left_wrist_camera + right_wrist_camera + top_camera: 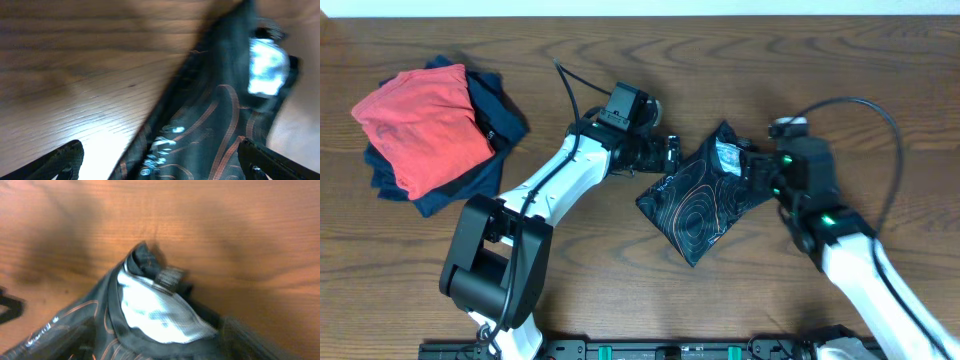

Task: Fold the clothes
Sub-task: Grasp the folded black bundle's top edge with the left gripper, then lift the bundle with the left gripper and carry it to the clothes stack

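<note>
1. Black contour-patterned jersey (700, 205) lies bundled right of centre on the wooden table (620, 40).
2. Left gripper (672, 152) is at its upper-left edge, jaws apart.
3. Right gripper (758, 172) is at its right edge, jaws apart.

The black contour-patterned jersey (705, 200) lies folded compactly, tilted diagonally on the wooden table.

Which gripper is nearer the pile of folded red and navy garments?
Left. The left gripper is at the edge of the black patterned jersey facing the pile; the right gripper is at the jersey's opposite edge, farther away.
</note>
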Robot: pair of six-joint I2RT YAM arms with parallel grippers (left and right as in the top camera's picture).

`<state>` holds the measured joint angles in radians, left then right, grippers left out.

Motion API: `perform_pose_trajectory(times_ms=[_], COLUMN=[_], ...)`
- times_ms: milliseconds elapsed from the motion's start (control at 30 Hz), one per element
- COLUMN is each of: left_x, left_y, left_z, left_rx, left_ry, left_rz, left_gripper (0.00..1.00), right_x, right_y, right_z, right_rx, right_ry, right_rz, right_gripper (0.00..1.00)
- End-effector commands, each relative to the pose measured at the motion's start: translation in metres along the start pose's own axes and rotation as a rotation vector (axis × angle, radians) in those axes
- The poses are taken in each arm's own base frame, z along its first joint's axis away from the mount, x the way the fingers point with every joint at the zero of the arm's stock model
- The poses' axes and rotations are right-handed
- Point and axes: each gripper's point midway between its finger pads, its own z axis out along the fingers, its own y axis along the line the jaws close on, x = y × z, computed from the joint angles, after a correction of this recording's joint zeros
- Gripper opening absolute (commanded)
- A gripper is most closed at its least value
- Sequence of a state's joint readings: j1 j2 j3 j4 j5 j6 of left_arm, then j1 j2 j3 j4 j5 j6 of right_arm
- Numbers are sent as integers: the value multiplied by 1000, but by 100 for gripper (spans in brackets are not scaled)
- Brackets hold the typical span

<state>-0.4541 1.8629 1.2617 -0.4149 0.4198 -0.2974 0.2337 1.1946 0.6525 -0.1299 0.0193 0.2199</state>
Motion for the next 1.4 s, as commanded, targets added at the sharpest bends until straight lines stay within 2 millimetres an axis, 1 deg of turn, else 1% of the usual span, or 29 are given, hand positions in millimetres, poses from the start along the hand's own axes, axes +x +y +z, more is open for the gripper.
perform_pose_trajectory(times_ms=[0,100,167,267,333,467,600,733,867,967,1033,1100,1133,1167,1200,1233,1267,1367], left_x=[-20,-30,-35,-42,-43,-41,-31,-13,8,24,29,31,30,30,30,29,27,17], left_y=[-28,-32,-38,-37,-35,-34,-32,-30,-38,-47,-51,-53,-52,-51,-50,-47,-44,-30], left_z=[-9,-3,4,19,31,55,72,87,103,114,118,119,120,120,120,120,119,111], left_rx=[109,127,163,175,187,226,259,247,245,244,240,227,218,214,212,205,194,131], left_ry=[-26,-28,-15,1,20,69,117,179,238,274,285,281,279,278,277,275,273,247], left_rz=[86,100,109,116,123,107,89,75,88,108,120,132,133,134,132,128,124,111], left_gripper=[98,98,98,98,98,98,98,98,99,88,78,59,43,31,20,12,6,6], right_x=[-20,-19,-12,-4,0,8,13,14,15,18,20,21,22,22,22,23,23,24], right_y=[-10,-17,-19,-20,-21,-22,-23,-23,-24,-24,-25,-25,-25,-25,-25,-25,-25,-25], right_z=[-39,-67,-80,-94,-99,-100,-99,-99,-98,-98,-98,-98,-98,-98,-98,-98,-98,-98], right_rx=[23,37,42,45,46,51,56,56,57,59,61,61,61,62,62,62,63,64], right_ry=[-84,-100,-91,-77,-70,-42,-20,-17,-10,4,11,15,18,19,20,22,23,26], right_rz=[-38,-26,-23,-23,-23,-23,-23,-23,-23,-23,-23,-23,-23,-23,-23,-23,-23,-23], right_gripper=[99,99,99,99,99,99,99,99,99,99,99,99,99,99,99,99,99,99])
